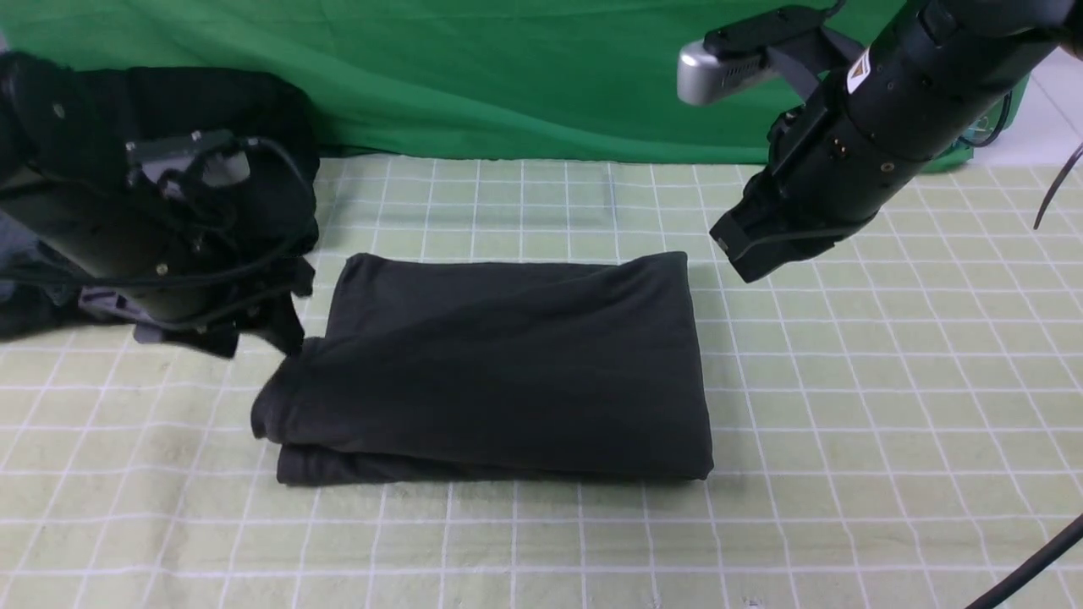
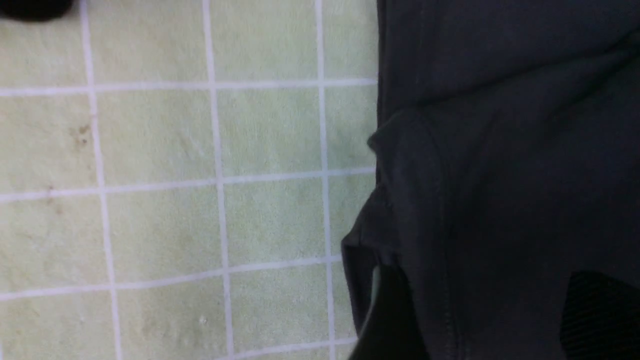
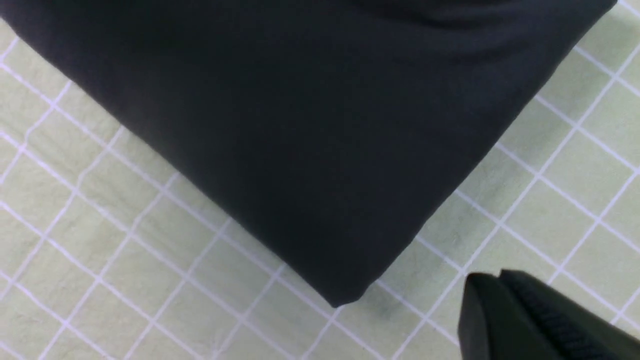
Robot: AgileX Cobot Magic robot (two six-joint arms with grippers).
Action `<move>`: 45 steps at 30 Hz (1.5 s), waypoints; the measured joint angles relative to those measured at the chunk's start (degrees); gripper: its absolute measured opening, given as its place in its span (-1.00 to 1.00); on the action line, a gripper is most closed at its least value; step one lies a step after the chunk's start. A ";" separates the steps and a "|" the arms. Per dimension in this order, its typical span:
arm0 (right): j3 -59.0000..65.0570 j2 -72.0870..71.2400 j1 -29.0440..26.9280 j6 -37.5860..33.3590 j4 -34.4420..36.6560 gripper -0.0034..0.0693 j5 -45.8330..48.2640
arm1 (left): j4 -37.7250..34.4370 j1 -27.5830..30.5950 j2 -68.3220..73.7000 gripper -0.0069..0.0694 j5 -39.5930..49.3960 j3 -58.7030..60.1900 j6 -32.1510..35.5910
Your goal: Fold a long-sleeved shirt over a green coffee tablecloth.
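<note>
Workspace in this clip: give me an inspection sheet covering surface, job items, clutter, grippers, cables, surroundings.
Surface: tablecloth, pale green with white grid, lying flat; faint brown stains show in the left wrist view.
Job items: shirt, folded into a compact rectangle mid-cloth, layers stacked, print hidden.
Clutter: dark garments heaped at the far left edge.
Grippers: left gripper at the shirt's left edge, state unclear; right gripper raised by the shirt's far right corner, holding nothing, jaws together.
Cables: black cable at the near right corner; wiring on both arms.
Surroundings: green backdrop behind the table.
</note>
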 joint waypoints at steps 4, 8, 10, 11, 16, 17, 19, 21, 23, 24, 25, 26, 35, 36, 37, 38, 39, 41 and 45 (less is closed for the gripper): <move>0.00 0.00 0.00 0.00 0.40 -0.87 0.00 | -0.15 0.00 -1.18 0.37 1.59 -3.58 -1.69; 0.00 0.05 0.00 0.00 1.08 -0.87 0.06 | -3.69 -0.29 -1.33 0.20 1.30 -4.40 -1.72; 0.00 0.65 0.00 0.05 3.55 -0.87 0.00 | -5.69 -1.98 -0.03 -0.18 -0.39 -4.54 -1.25; 0.00 1.11 0.13 0.05 4.34 -0.87 0.00 | -5.97 -2.71 0.74 -0.29 -0.65 -4.59 -1.17; 0.00 5.90 1.75 -0.20 5.54 -0.87 -0.11 | -5.79 -5.83 7.43 -0.78 -0.66 -4.59 -0.53; 0.00 8.44 2.70 -0.20 5.45 -0.88 -0.17 | -5.09 -6.03 9.91 -0.81 -0.66 -4.59 -0.80; 0.00 10.40 3.34 -0.20 4.88 -0.90 -0.18 | -3.90 -6.05 12.17 -0.83 -0.66 -4.59 -1.94; 0.72 14.40 4.26 0.70 3.23 -0.91 -0.25 | -1.29 -6.00 15.69 -0.84 -0.22 -4.59 -3.58; 1.90 16.25 4.26 1.32 2.23 -0.91 -0.42 | -0.57 -6.00 16.88 -0.84 -0.16 -4.59 -4.37; 2.83 17.29 4.26 1.70 1.32 -0.91 -0.55 | -0.35 -6.00 17.29 -0.84 -0.16 -4.59 -4.61; 3.63 18.18 4.21 1.84 0.56 -0.91 -0.99 | -0.35 -6.00 17.38 -0.84 -0.21 -4.59 -4.81; 4.91 19.05 4.21 2.21 -0.54 -0.91 -1.44 | -0.30 -6.00 17.43 -0.84 -0.27 -4.59 -5.12; 7.44 16.50 3.17 2.85 -2.14 -0.91 -2.37 | 3.07 -6.00 12.71 -0.83 0.41 -4.59 -5.90; 7.44 16.20 3.11 2.85 -2.14 -0.91 -2.37 | 3.07 -6.00 12.71 -0.83 0.40 -4.59 -5.90; 7.44 13.97 2.80 2.99 -2.87 -0.91 -2.32 | 3.19 -6.00 10.16 -0.83 0.88 -4.59 -5.90; 7.44 11.19 2.38 3.41 -3.82 -0.91 -2.25 | 3.41 -6.00 7.10 -0.83 1.53 -4.59 -5.90; 7.44 8.47 1.97 4.04 -4.81 -0.91 -2.12 | 3.50 -6.00 5.17 -0.83 2.39 -4.59 -5.84; 7.44 2.09 1.18 5.31 -7.05 -0.91 -2.00 | 3.62 -6.00 -0.18 -0.83 4.44 -4.59 -5.19; 7.96 -12.92 0.35 7.34 -9.79 -0.91 -4.33 | 2.63 -6.00 -12.57 -0.83 6.08 -3.36 -4.19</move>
